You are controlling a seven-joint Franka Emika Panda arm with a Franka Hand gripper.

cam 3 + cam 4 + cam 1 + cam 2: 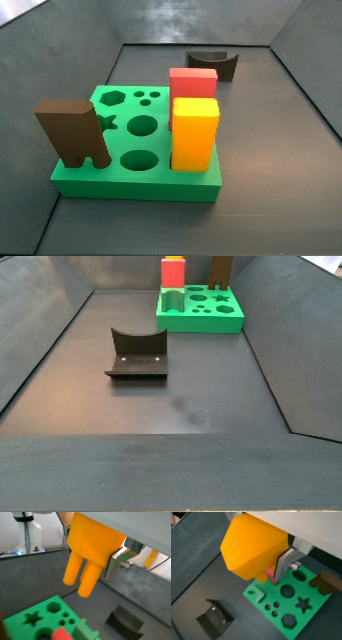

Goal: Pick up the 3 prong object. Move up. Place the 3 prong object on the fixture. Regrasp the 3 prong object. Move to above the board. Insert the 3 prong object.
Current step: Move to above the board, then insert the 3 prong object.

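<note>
My gripper [100,558] is shut on the 3 prong object [92,543], a small orange-yellow block whose prongs [80,574] point down. It hangs in the air above the floor. One silver finger [117,564] shows beside it, and the other is hidden behind the piece. In a wrist view the gripper [264,564] holds the object [250,549] over the far edge of the green board [292,607]. The dark fixture [216,618] stands empty on the floor, apart from the board. The gripper is out of both side views, which show the board [134,172] and the fixture [138,354].
On the board stand a tall orange-yellow block [195,135], a red block [193,82] and a brown two-legged block [74,130]. Dark sloping walls [40,346] enclose the grey floor on all sides.
</note>
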